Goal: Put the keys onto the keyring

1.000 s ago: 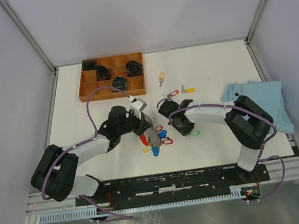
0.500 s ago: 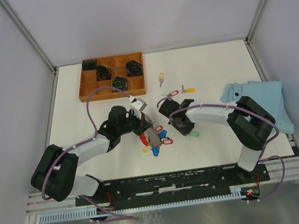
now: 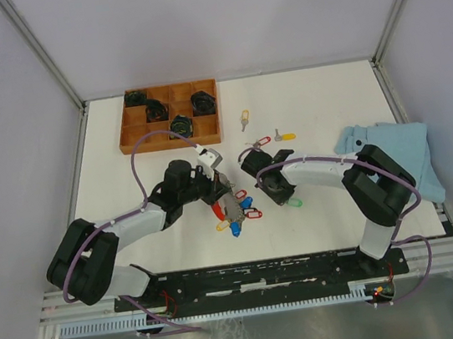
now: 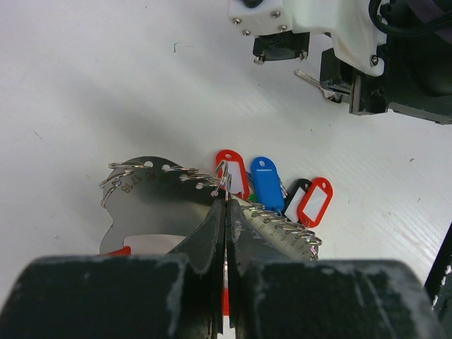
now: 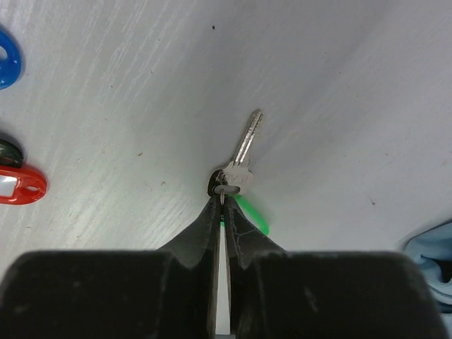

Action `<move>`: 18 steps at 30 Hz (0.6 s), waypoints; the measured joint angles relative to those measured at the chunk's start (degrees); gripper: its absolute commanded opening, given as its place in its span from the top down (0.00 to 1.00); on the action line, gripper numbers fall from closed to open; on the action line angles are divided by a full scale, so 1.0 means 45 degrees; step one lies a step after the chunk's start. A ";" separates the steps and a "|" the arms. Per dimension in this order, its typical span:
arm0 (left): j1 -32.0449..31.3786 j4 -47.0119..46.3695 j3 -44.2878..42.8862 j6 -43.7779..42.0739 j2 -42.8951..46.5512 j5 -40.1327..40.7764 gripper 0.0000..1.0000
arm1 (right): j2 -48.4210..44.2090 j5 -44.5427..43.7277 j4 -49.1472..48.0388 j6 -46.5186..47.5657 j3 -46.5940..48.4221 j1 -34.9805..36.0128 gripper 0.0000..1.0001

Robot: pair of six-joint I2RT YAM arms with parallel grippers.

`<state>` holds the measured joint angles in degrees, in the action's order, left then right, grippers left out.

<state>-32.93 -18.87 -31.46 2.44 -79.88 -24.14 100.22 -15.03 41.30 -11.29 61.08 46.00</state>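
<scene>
The keyring [image 3: 234, 210] lies at the table's middle, a grey metal band [image 4: 152, 185] strung with small rings and red, blue and black tags [image 4: 267, 185]. My left gripper [image 3: 218, 194] is shut on it, its jaws [image 4: 226, 196] pressed together on the band's edge. A silver key [image 5: 241, 151] with a green tag [image 5: 254, 216] lies just right of the bunch. My right gripper [image 5: 224, 195] is shut on the small ring at that key's head. Its green tag [image 3: 295, 203] pokes out beside the right gripper [image 3: 275, 191]. More keys [image 3: 261, 142] with red and yellow tags lie farther back.
A wooden compartment tray [image 3: 139, 134] holding black round parts stands at the back left. A light blue cloth [image 3: 397, 150] lies at the right edge. One key with a yellow tag [image 3: 245, 119] sits right of the tray.
The right arm's elbow has shifted slightly. Both grippers and the keyring stay where they were.
</scene>
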 measured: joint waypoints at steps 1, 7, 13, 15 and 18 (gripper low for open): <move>0.0000 0.0005 -0.0005 0.0000 0.0000 0.0000 0.97 | 0.0019 0.0000 -0.0015 -0.0005 0.0000 0.0000 0.89; 0.0000 0.0010 -0.0019 -0.0005 0.0000 -0.0005 0.97 | 0.0034 0.0049 -0.0044 -0.0058 0.0000 -0.0029 0.97; 0.0000 0.0019 -0.0019 -0.0083 0.0000 -0.0005 0.97 | -0.0010 0.0335 -0.0039 0.0015 0.0015 -0.0073 0.99; 0.0000 0.0024 -0.0019 -0.0087 0.0000 -0.0005 0.97 | -0.0131 0.0588 -0.0029 0.0087 0.0015 -0.0097 0.99; 0.0000 0.0024 -0.0019 -0.0097 0.0000 -0.0010 0.97 | -0.0627 0.1010 -0.0049 0.0262 0.0015 -0.0170 0.99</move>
<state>-32.93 -18.76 -31.55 2.00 -79.88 -24.18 97.41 -10.48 41.08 -10.11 61.14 45.23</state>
